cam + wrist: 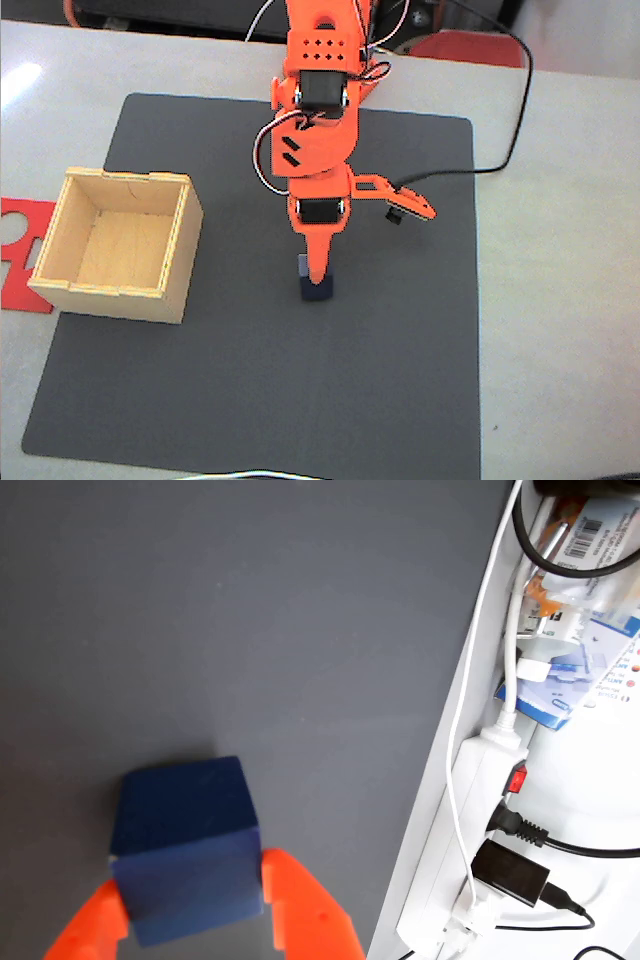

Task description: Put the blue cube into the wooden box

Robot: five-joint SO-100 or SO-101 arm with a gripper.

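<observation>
Grasp step: gripper (195, 920) clamped on blue cube (185, 845) on mat. Next: lift, carry to wooden box (118, 246) at fixed-view left.

Blue cube (316, 289) half hidden under the orange arm in the fixed view; claw (195, 920) fingers cut off by the wrist view's bottom edge.

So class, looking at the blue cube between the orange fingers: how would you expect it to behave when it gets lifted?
The blue cube looks rigid, with flat matte faces, so the gripper fingers probably hold it squarely without much slipping. Being small beside the wooden box, it is likely light. Its flat base on the dark mat suggests it won't roll.
</observation>
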